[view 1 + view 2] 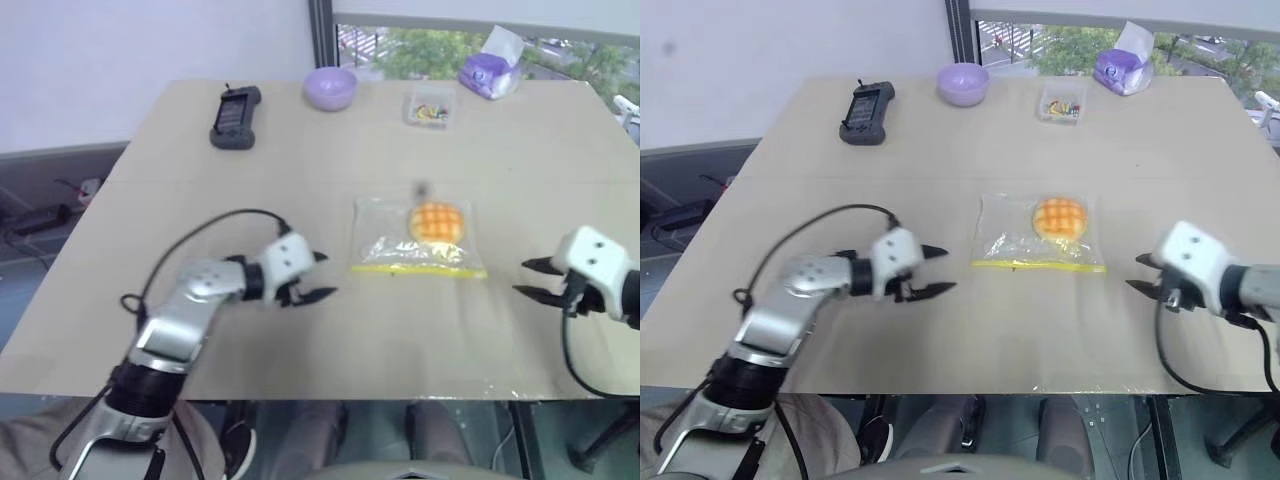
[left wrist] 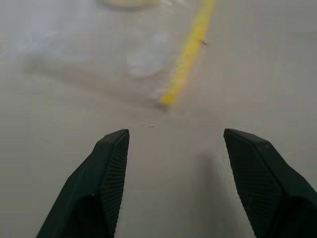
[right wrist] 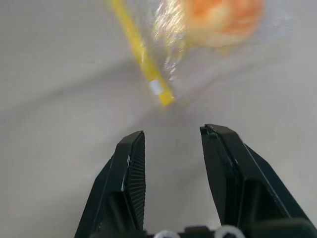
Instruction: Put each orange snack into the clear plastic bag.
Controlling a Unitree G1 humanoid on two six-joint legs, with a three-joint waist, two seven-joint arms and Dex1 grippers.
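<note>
One orange snack (image 1: pixel 437 219) sits inside the clear plastic bag (image 1: pixel 415 240) on my surface (image 1: pixel 300 180), both claws, left claw (image 1: pixel 312 277) and right claw (image 1: pixel 530 278), spread empty either side; bagging looks done, sealing maybe next.

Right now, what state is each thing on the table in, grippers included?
orange snack: inside the bag
clear plastic bag: lying flat, yellow strip nearest the robot
left gripper: open, empty
right gripper: open, empty
purple bowl: upright
small clear box: holds colourful bits
</note>
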